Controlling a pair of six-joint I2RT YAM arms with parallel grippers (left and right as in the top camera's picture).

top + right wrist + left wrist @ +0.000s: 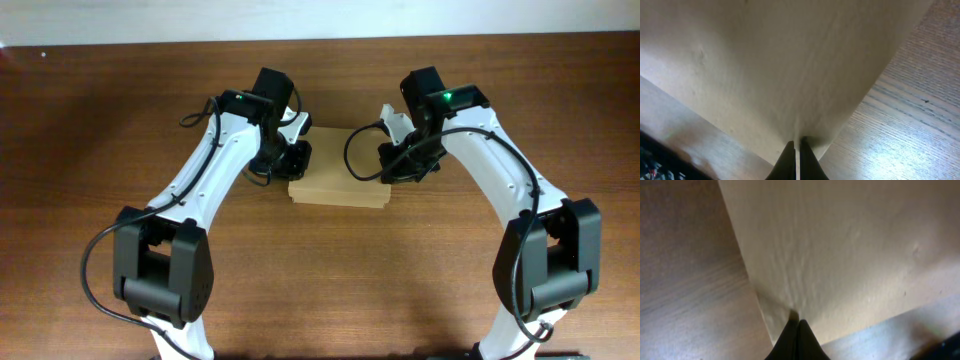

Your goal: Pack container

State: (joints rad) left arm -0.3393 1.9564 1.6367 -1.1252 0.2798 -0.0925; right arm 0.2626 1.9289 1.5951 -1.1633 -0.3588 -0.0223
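Observation:
The container [336, 188] is a flat tan cardboard box lying closed at the middle of the table. My left gripper [297, 162] is at its near left corner. In the left wrist view its fingers [796, 319] are shut, their tips touching the box top [840, 245] near a corner, with a small dent there. My right gripper [392, 162] is at the near right corner. In the right wrist view its fingers [798, 144] are shut to a thin pale slit, tips against the cardboard [765, 60]. No tape rolls are in view.
The brown wooden table [330, 280] extends around the box on all sides. A pale wall strip runs along the table's far edge [120, 20]. Both arms reach in from the front corners, with black cables looping near the wrists.

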